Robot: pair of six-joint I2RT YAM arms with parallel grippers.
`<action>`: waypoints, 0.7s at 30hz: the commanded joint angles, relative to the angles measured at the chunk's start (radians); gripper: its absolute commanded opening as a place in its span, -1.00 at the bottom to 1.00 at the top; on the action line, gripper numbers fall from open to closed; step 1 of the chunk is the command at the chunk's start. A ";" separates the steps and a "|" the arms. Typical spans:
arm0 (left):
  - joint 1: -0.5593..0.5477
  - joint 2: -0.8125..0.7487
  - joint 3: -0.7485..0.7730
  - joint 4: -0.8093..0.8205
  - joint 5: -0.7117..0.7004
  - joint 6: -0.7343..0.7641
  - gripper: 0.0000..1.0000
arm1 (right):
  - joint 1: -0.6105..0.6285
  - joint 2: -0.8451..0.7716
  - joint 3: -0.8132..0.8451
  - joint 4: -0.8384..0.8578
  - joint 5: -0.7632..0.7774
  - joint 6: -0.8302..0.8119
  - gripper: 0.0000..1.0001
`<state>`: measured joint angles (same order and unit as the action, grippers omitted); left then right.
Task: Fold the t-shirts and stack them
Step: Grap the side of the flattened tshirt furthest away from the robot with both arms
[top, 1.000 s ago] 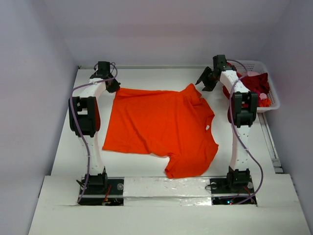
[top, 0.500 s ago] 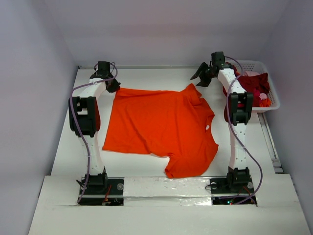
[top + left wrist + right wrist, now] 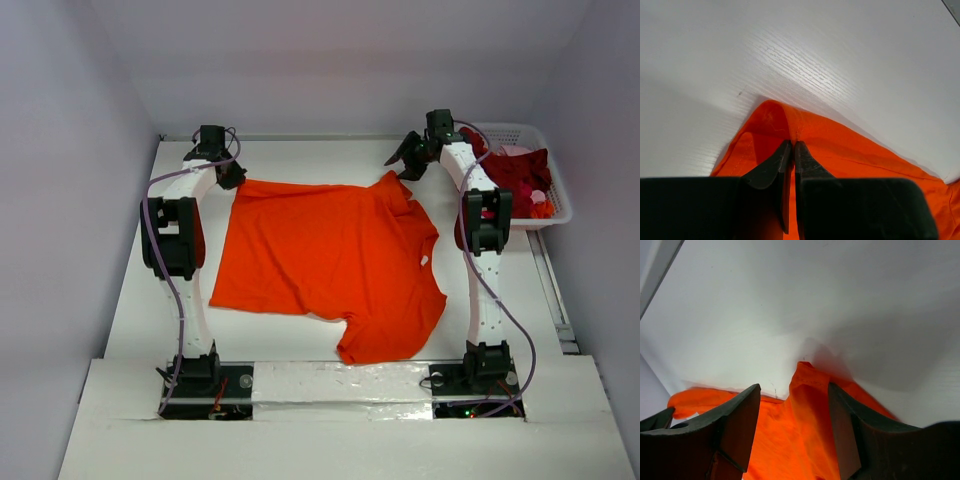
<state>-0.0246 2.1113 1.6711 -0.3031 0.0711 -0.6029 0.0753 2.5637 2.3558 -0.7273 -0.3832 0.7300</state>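
On the white table (image 3: 300, 160) the bright orange cloth t-shirt (image 3: 330, 260) lies unfolded, left gripper (image 3: 792, 150) pinching its far corner, right gripper (image 3: 794, 410) spread open, dark red shirts (image 3: 520, 172) waiting in the white lattice basket (image 3: 562, 195).

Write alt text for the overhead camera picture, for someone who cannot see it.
An orange t-shirt lies spread on a white table between two robot arms. The left gripper pinches its far left corner; the right gripper hangs open near its far right corner. A white basket at the right holds dark red cloth.
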 commanded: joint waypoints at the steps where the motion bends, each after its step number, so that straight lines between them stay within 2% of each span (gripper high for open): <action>1: 0.005 -0.076 0.022 0.007 0.002 0.000 -1.00 | 0.011 -0.030 0.011 0.032 0.053 0.017 0.23; 6: 0.005 -0.079 0.021 0.007 0.001 0.000 -1.00 | 0.011 -0.037 0.013 0.019 0.113 0.026 0.23; 21: 0.005 -0.083 0.027 0.002 -0.002 0.003 -1.00 | 0.011 -0.020 0.003 0.008 0.147 0.055 0.19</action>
<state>-0.0246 2.1113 1.6711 -0.3035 0.0711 -0.6029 0.0792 2.5637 2.3558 -0.7280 -0.2569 0.7700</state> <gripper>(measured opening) 0.014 0.598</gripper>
